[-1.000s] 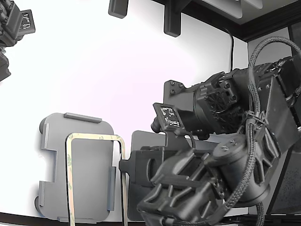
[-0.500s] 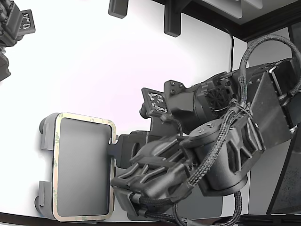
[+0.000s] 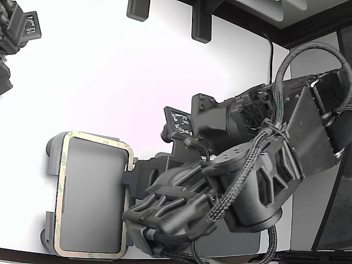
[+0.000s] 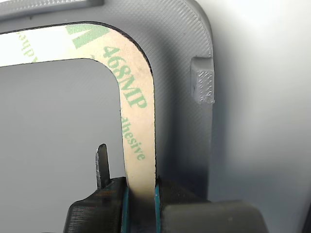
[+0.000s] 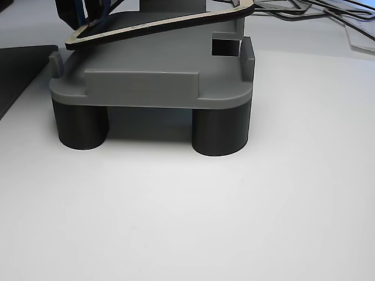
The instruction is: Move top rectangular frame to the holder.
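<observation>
One thing held: the top rectangular frame point(image 4: 138, 121), a thin tan ring with green print on it.
Gripper point(image 4: 141, 199): its two dark fingers are closed on one long side of the frame, one finger on each side of the strip, with blue pads point(image 4: 125, 206) pressed against it.
Frame, seen from the side: it is tilted over the holder point(image 5: 152, 76). One end sits higher than the other. The low end looks close to the holder's top, but I cannot tell if it touches.
Frame, seen from the exterior view: the frame point(image 3: 93, 142) lies over the holder point(image 3: 50, 165), just past the gripper's fingertips. It nearly lines up with the holder's edges.
Holder: a light grey tray with rounded corners. A small raised tab point(image 4: 203, 80) stands on its edge, close beside the gripped side of the frame. The holder stands on round dark legs point(image 5: 220, 132).
Arm point(image 3: 253, 176): big and black, with braided cables point(image 3: 247, 176) along it. It reaches toward the holder from the exterior view's right.
Table point(image 5: 234, 222): white and flat, under the holder.
Dark mat point(image 3: 242, 239): a grey flat piece, partly hidden under the arm, behind the gripper.
Other arm point(image 3: 16, 33): a black part shows in the far corner, well apart from the gripper.
</observation>
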Available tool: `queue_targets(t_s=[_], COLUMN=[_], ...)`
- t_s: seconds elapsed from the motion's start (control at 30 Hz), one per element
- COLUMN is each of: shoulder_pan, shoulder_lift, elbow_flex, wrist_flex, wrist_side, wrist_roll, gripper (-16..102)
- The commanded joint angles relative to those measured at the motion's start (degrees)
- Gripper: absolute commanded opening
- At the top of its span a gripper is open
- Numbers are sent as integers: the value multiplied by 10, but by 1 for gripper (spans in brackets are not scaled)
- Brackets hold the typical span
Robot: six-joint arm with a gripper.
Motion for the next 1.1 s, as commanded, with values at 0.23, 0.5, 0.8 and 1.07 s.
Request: queue_targets(t_s=[0.23, 0.5, 0.8, 1.07], shoulder_pan=[-9, -10, -11, -11], shoulder_lift=[5, 8, 10, 6], elbow_flex=[-4, 6, 15, 9], wrist_flex=[5, 4, 4, 3], wrist_side=[-4, -4, -7, -7], wrist_roll=[-2, 0, -4, -10], gripper=[-10, -10, -10, -10])
